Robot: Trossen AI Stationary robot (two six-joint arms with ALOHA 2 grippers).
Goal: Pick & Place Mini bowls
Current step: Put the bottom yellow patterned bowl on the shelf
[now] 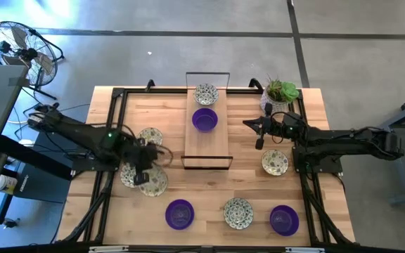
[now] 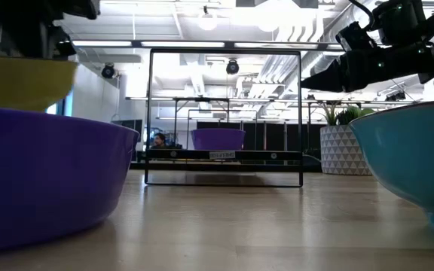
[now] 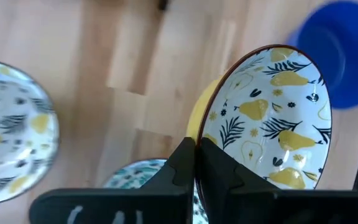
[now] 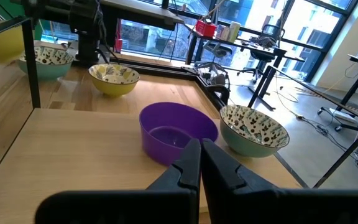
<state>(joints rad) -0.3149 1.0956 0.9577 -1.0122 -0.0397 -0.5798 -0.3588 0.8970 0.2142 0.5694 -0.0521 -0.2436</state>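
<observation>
My left gripper (image 1: 145, 169) is over the table's left part, shut on a mini bowl (image 3: 272, 118) that is yellow outside and cream inside with a pear and leaf pattern. Two more patterned bowls (image 1: 150, 137) (image 1: 128, 176) rest on their bases on the wood beside it. On the wooden rack board (image 1: 216, 144) in the middle stand a purple bowl (image 1: 204, 119) and a speckled bowl (image 1: 206, 93). My right gripper (image 1: 250, 125) hangs shut just right of the rack, touching nothing. My left gripper pinches the yellow bowl's rim (image 3: 197, 146) between its two fingers, one finger inside the bowl and one on its outer wall. The fingers come from above, slanting down. The bowl (image 2: 21, 79) is lifted clear of the table and tilted, hanging below the fingers.
Along the near edge stand a purple bowl (image 1: 179, 213), a speckled bowl (image 1: 238, 212) and another purple bowl (image 1: 284, 219). A speckled bowl (image 1: 275, 162) sits under the right arm. A potted plant (image 1: 281, 91) stands at the far right corner. The rack has thin black end frames (image 1: 207, 73).
</observation>
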